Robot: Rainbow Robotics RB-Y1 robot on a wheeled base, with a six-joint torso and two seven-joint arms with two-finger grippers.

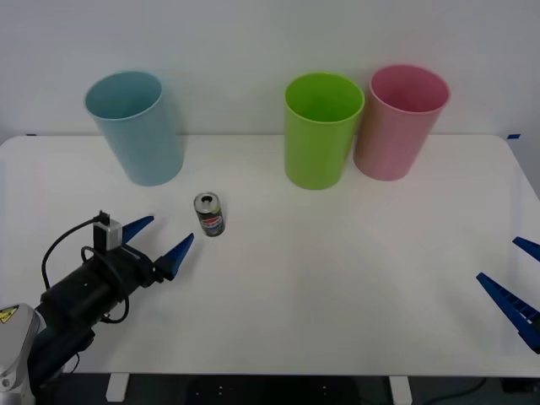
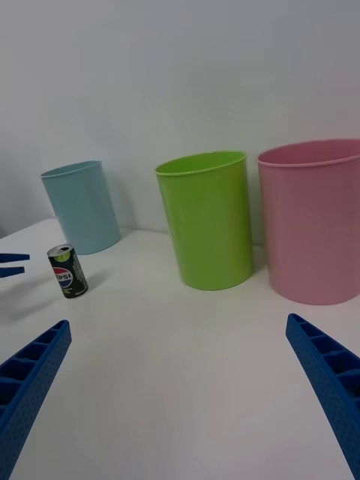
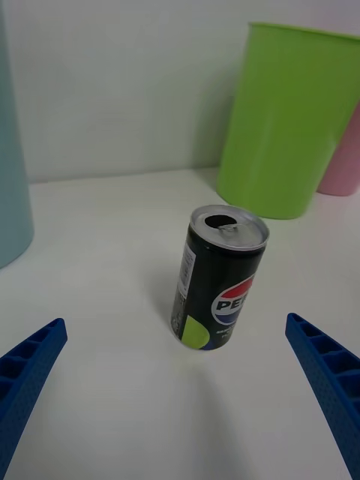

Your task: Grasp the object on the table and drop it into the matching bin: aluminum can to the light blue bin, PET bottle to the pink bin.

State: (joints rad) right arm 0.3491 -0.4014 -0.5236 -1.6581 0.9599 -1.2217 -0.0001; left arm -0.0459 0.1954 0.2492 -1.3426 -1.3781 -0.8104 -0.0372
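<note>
A small dark aluminum can (image 1: 208, 214) with a silver top and a red-white-blue logo stands upright on the white table (image 1: 337, 278), in front of the light blue bin (image 1: 137, 126). My left gripper (image 1: 159, 242) is open just short of the can, its fingers pointing at it; the can (image 3: 220, 277) stands a little beyond the open fingers in the left wrist view. The pink bin (image 1: 400, 121) stands at the back right. My right gripper (image 1: 516, 283) rests open at the table's right edge, and from there I see the can (image 2: 67, 271), the light blue bin (image 2: 81, 206) and the pink bin (image 2: 313, 217).
A lime green bin (image 1: 322, 128) stands next to the pink bin at the back, also in the wrist views as the green bin (image 2: 206, 217) and the green bin (image 3: 292, 116). A white wall rises behind the table.
</note>
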